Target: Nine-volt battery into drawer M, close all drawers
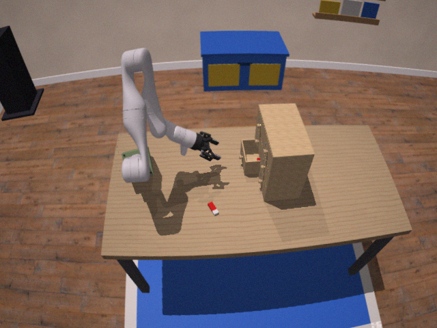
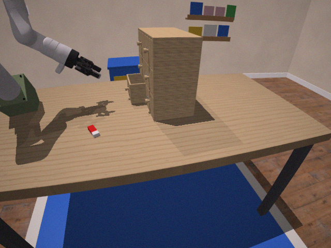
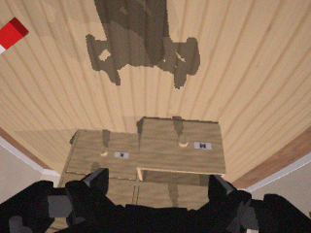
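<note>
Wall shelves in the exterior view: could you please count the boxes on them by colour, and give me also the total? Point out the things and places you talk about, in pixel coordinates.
Blue boxes (image 2: 196,8) (image 2: 223,30) (image 1: 370,9): 2
Pink boxes (image 2: 208,11) (image 2: 220,11): 2
Green box (image 2: 230,11): 1
Yellow box (image 2: 195,31) (image 1: 329,7): 1
Grey box (image 2: 210,30) (image 1: 351,7): 1
Total: 7

Wrist view: red-and-white block (image 3: 13,34) cut off at upper left edge, M drawer (image 3: 181,146) interior mostly hidden behind its front; top view: red bit (image 1: 258,159) in the drawer, centre right, too small to identify, partly hidden by chest (image 1: 285,130).
</note>
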`<state>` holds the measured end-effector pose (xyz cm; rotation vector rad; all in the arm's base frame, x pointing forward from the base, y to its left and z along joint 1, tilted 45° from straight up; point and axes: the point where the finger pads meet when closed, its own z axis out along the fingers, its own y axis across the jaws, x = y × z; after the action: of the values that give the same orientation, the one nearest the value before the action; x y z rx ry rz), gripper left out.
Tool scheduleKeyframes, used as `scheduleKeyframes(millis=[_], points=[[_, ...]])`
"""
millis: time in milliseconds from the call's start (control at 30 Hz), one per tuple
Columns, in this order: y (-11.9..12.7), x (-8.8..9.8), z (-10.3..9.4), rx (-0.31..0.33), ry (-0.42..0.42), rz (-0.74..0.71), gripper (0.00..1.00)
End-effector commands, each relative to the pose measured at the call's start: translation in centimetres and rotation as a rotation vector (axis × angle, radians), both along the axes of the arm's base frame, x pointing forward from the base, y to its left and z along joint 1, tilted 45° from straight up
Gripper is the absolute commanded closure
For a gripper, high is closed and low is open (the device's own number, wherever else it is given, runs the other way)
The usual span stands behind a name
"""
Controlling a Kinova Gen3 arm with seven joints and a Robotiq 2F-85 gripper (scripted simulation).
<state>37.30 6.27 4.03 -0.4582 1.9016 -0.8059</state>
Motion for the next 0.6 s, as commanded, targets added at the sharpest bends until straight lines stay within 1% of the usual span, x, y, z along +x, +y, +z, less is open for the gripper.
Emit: scheduleKeyframes(millis=[0, 567], points=[[0.53, 0.05, 0.19, 0.022, 0.011, -0.015, 0.00], [0.82, -0.02, 0.51, 0.026, 0.107, -0.109, 0.00]])
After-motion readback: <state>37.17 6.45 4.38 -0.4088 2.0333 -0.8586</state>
